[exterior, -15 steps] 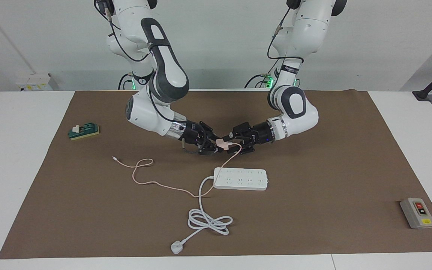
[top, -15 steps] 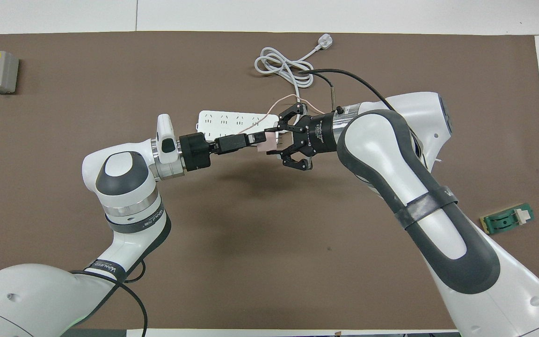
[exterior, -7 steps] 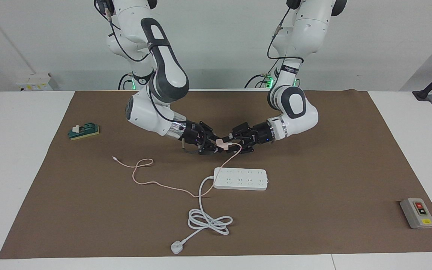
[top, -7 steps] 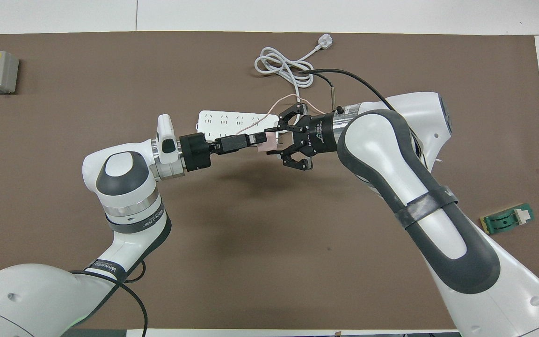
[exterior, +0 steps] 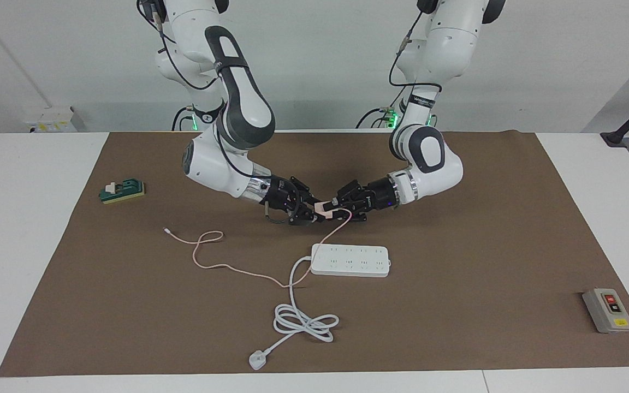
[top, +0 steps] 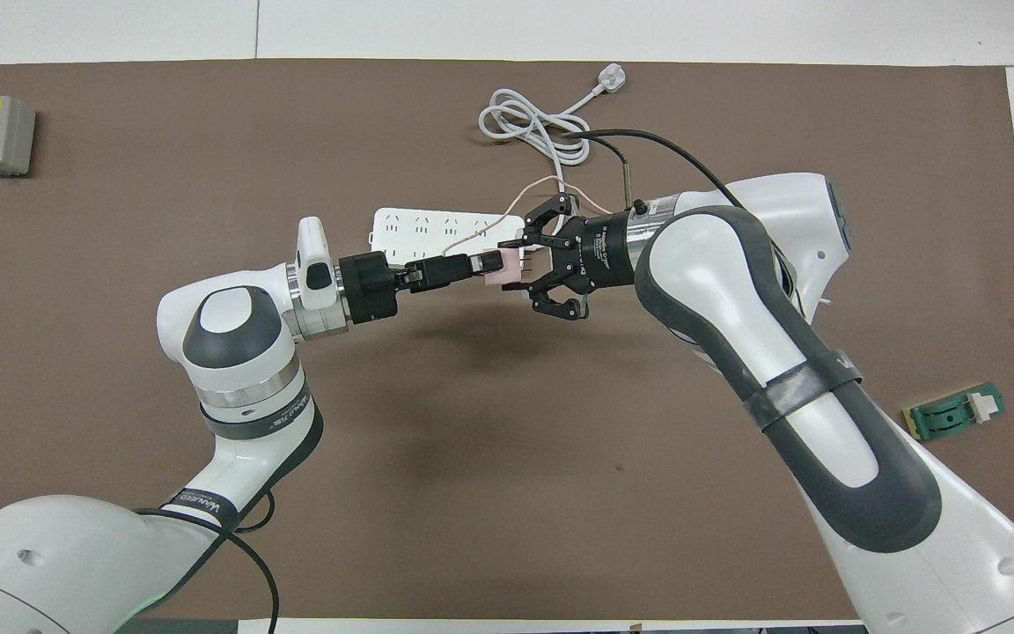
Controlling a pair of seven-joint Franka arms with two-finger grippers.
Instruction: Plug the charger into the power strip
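Pinching charger between both tools, above mat.

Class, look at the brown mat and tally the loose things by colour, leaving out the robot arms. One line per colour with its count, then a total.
White: 1, the power strip
Pink: 1, the charger
Green: 1, the green block
Grey: 1, the switch box
Total: 4

Both arms bent low, wrists levelled, claws meeting tip to tip mid-air. Left claw clamped (fingertips together); right claw likewise clamped, links splayed.
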